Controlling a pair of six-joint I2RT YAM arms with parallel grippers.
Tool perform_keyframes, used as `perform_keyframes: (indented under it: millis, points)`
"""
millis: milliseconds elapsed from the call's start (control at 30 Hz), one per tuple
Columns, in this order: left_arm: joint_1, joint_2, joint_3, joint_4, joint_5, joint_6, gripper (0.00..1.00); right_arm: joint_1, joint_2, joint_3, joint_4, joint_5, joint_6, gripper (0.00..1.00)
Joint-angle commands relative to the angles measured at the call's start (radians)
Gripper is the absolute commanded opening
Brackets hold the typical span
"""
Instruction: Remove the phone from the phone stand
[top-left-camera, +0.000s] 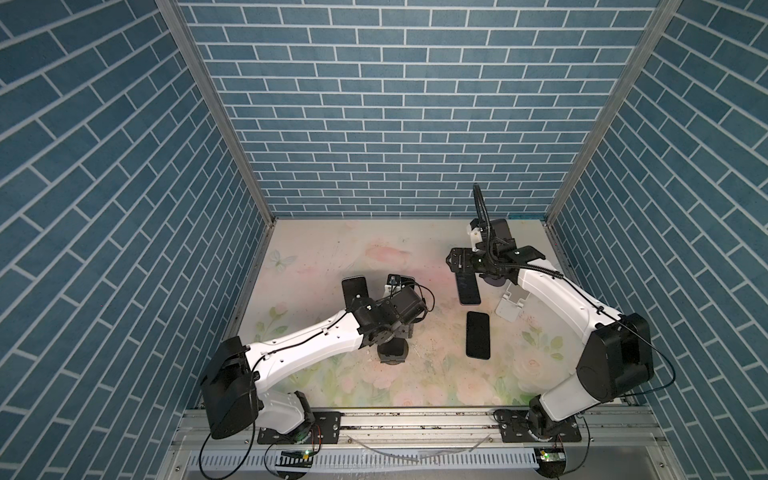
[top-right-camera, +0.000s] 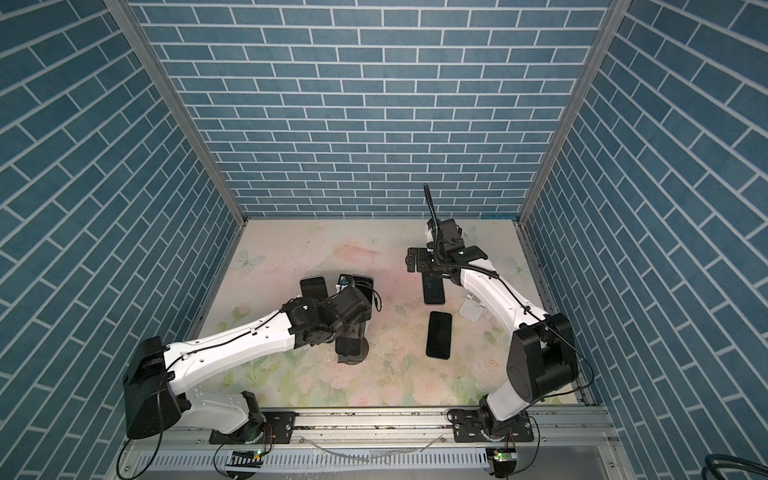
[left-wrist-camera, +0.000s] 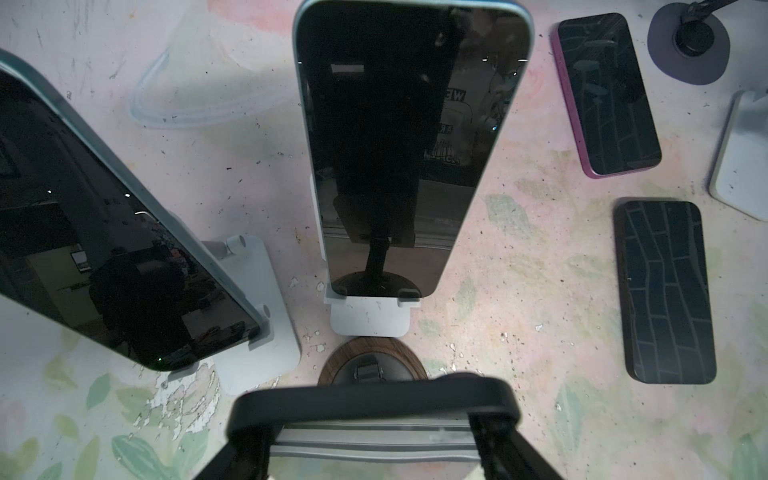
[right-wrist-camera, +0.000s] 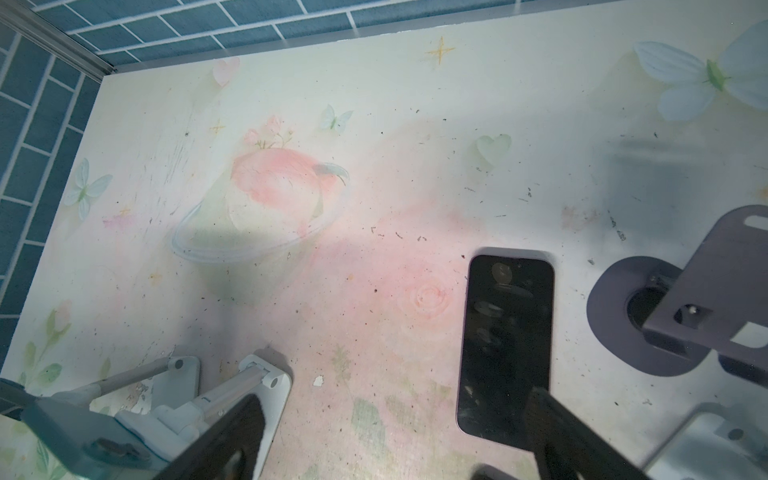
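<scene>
Left of the desk (top-left-camera: 332, 253)'s middle a glossy blue-rimmed phone (left-wrist-camera: 395, 145) leans on a pale stand (left-wrist-camera: 370, 320). Just toward the front edge, the left gripper (left-wrist-camera: 372, 419) is clamped across the phone (left-wrist-camera: 374, 392), a black rounded rim upright over the phone stand (left-wrist-camera: 332, 365) with its round wood-grain base (from above, the arm hides most of it). In the right half, toward the back edge, the right gripper (right-wrist-camera: 395, 411) hangs splayed wide and empty near a purple phone (right-wrist-camera: 507, 345) lying flat.

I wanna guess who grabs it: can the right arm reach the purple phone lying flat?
Probably yes. The right gripper is open and hangs well above the purple phone, which lies flat with nothing on it. Lowering it with a small sideways shift should do.
</scene>
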Motion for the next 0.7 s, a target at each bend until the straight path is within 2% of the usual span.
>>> perform_keyframes:
  millis: [0,667]
  points:
    - [-0.011,-0.029,0.045,-0.006,-0.018,0.021,0.48,0.006,0.011,-0.008,0.013,-0.012,-0.024,0.99]
    - [-0.059,0.027,0.155,-0.013,-0.015,0.062,0.48,0.005,-0.037,-0.017,0.019,0.014,-0.030,0.99]
